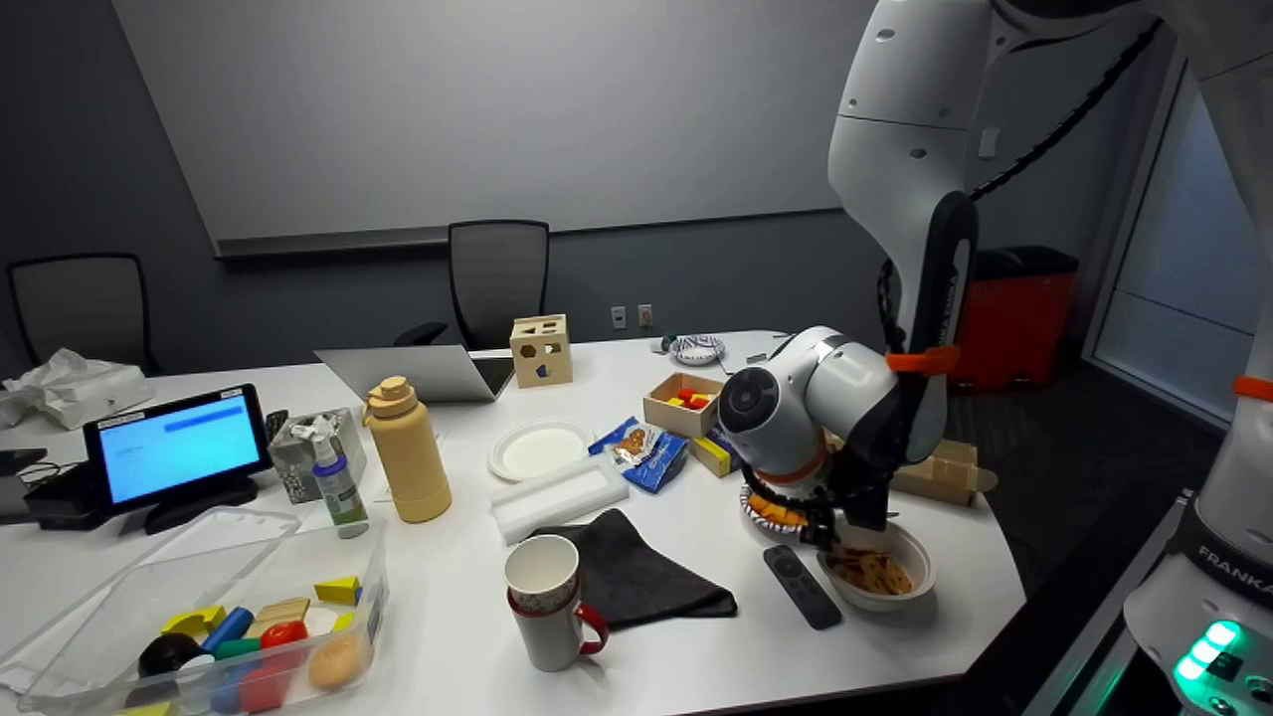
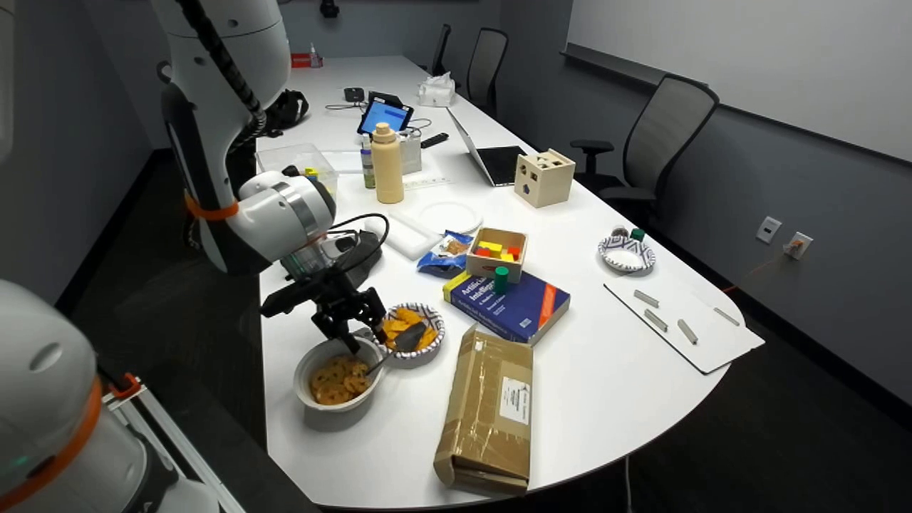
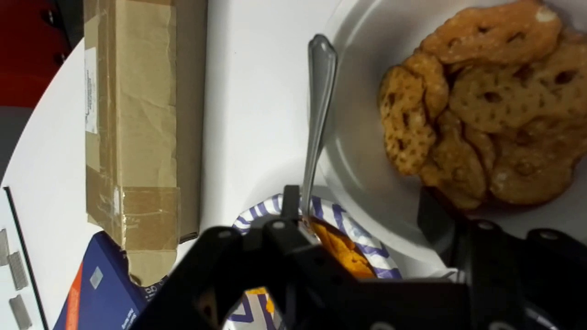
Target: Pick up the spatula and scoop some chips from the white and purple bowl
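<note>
The spatula has a dark flat head (image 2: 410, 337) lying on the orange chips (image 2: 396, 323) in the white and purple bowl (image 2: 437, 322). Its slim grey metal handle (image 3: 320, 87) reaches up beside the rim of a plain white bowl. In the wrist view the head is mostly hidden behind a finger. The bowl's rim (image 3: 250, 215) and some chips (image 3: 346, 252) also show there. My gripper (image 3: 362, 213) is open. One fingertip is close beside the handle; the other is over the plain white bowl. The gripper (image 2: 367, 342) is low above both bowls.
The plain white bowl (image 2: 305, 374) holds brown crisps (image 3: 500, 96) and stands against the purple one. A cardboard box (image 2: 491, 406), a blue book (image 2: 509, 299) and a wooden block box (image 2: 497, 249) are nearby. A black remote (image 1: 802, 587) and dark cloth (image 1: 636, 577) lie alongside.
</note>
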